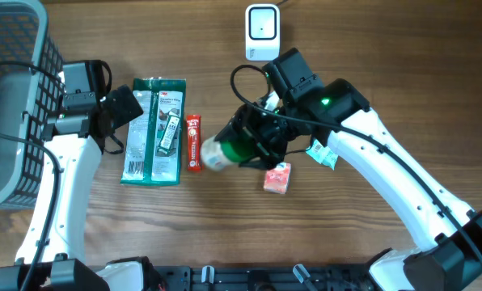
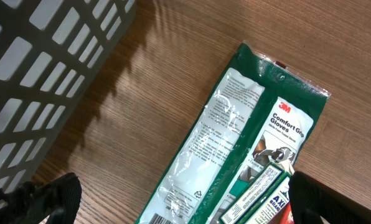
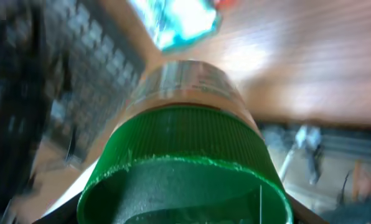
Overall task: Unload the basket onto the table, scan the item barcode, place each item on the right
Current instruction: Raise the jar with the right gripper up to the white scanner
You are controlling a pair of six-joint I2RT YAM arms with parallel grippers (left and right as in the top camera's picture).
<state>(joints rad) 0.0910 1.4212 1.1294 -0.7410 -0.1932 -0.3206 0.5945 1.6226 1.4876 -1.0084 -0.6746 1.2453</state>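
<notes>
Clamped green-capped jar (image 3: 185, 155) by its cap end in right gripper (image 1: 255, 144), fingers closed partway round it, cap filling right wrist view. Held jar sideways near table middle, pale body pointing left, just right of red bar (image 1: 193, 142), just far-left of pinkish packet (image 1: 277, 179). Looked lifted off the wood, not certain. Hung left gripper (image 1: 126, 109) wide open and empty over left side of gloves pack (image 1: 154, 129), beside basket (image 1: 14, 97).

Judged step: grasp done, carry to scanner in hand, scan not yet done. Spotted white scanner (image 1: 262, 31) at far edge, well apart from jar. Could not find barcode on label in any view.

Judged next move: bring jar far-side toward scanner, roll wrist until barcode faces its window, hold steady close by. Flagged cable loop (image 1: 234, 81) near wrist as possible snag.
</notes>
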